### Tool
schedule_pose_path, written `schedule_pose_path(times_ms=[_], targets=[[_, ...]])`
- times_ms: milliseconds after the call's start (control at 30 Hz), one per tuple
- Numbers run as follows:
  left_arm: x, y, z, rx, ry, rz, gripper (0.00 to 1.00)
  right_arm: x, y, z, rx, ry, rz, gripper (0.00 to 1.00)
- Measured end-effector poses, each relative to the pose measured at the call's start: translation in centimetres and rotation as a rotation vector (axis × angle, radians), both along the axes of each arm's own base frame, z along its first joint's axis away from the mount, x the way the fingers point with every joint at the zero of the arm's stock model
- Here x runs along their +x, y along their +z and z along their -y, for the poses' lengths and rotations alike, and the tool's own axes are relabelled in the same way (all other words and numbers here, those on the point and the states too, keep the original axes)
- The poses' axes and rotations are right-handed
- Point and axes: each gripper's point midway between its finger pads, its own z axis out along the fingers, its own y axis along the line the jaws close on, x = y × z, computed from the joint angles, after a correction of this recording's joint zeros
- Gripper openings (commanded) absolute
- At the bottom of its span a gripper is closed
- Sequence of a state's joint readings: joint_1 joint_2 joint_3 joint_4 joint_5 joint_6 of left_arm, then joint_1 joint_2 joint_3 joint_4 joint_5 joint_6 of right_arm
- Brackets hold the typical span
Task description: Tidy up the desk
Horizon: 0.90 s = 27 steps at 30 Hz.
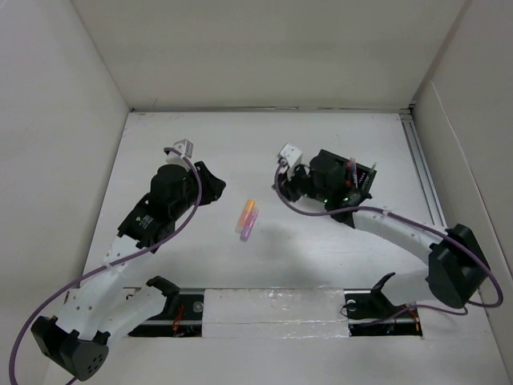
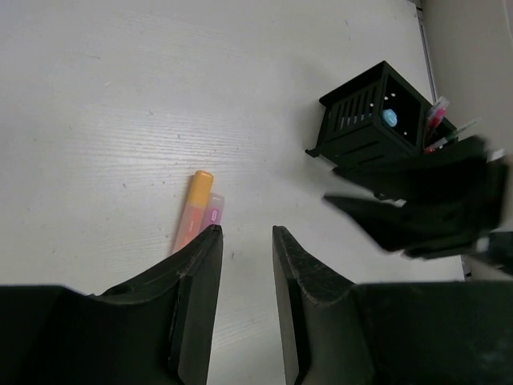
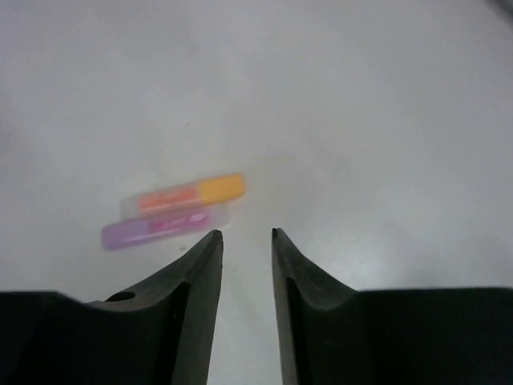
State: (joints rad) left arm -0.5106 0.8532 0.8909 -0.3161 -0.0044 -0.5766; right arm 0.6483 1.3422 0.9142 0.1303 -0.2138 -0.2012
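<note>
Two markers (image 1: 248, 219) loose at centre of tabletop (image 1: 240, 144); organizer (image 2: 361, 120) at 2 o'clock from them. Slightly spread, empty: left end effector (image 2: 244, 233), right end effector (image 3: 244, 234). Step, likely: approaching markers. Next: lower, pinch one, carry to organizer.

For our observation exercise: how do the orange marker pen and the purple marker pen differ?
Colour: the short orange marker pen is orange, the short purple marker pen purple. Placement: the orange pen reaches farther toward the back wall; the purple pen sits offset away from it. Both lie flat, side by side.
</note>
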Motion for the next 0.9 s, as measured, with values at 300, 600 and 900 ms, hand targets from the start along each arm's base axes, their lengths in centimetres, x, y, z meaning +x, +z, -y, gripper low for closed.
schedule_pose_path(times_ms=[300, 600, 900], targets=[[-0.6, 1.4, -0.9, -0.009, 0.024, 0.043, 0.27, -5.5, -13.8, -5.3, -0.240, 0.078, -0.352, 0.81], [-1.3, 1.6, -1.5, 0.008, 0.021, 0.056, 0.30, -3.7, -15.2, -7.8, -0.237, -0.027, -0.429, 0.82], [-1.3, 1.6, -1.7, 0.041, 0.008, 0.075, 0.30, -2.7, -17.4, -7.2, -0.264, -0.184, -0.533, 0.84]])
